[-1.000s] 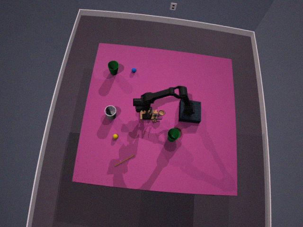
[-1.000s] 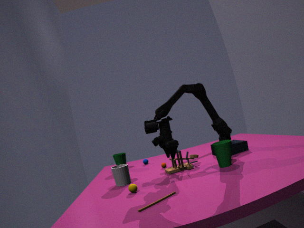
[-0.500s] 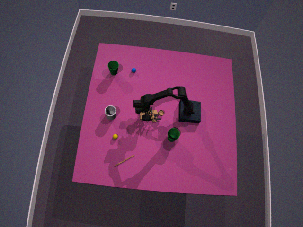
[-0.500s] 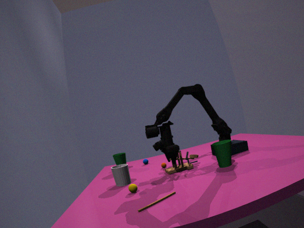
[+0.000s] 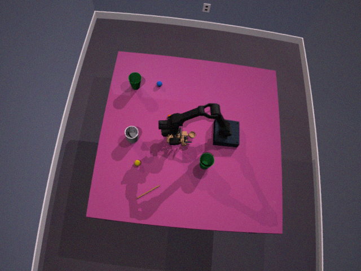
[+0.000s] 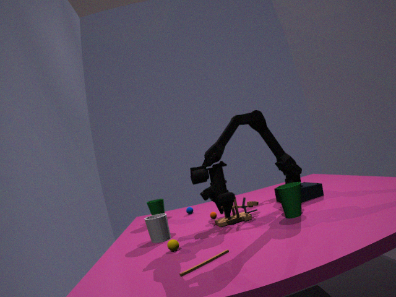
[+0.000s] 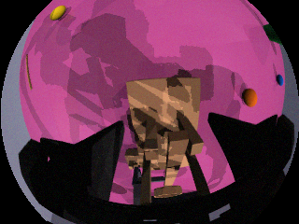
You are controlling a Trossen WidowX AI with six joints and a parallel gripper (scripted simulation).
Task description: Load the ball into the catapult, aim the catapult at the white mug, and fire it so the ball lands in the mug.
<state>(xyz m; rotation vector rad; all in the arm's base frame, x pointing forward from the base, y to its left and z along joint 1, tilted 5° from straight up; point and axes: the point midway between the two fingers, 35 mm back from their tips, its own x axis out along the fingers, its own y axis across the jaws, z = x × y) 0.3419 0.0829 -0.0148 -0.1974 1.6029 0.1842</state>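
The wooden catapult [image 5: 184, 134] [image 6: 238, 219] [image 7: 163, 95] stands mid-table, its round cup [image 5: 192, 134] [image 6: 252, 203] toward the arm's base; no ball shows in the cup. My gripper [image 5: 171, 136] [image 6: 224, 213] [image 7: 168, 120] is open and points down low over the catapult, one finger on each side of it, holding nothing. The white mug [image 5: 131, 135] [image 6: 158, 228] stands upright beyond the catapult's far end. An orange ball [image 5: 169, 116] [image 6: 213, 215] [image 7: 249, 97] lies beside the catapult. A yellow ball [image 5: 137, 162] [image 6: 172, 245] [image 7: 58, 12] lies near the mug.
A green cup [image 5: 135, 81] [image 6: 156, 206] and a blue ball [image 5: 159, 83] [image 6: 189, 210] [image 7: 280, 79] are at the far left. Another green cup [image 5: 206, 161] [image 6: 291, 201] stands near the arm's base [image 5: 226, 140]. A thin stick [image 5: 148, 191] [image 6: 203, 263] lies on the pink table.
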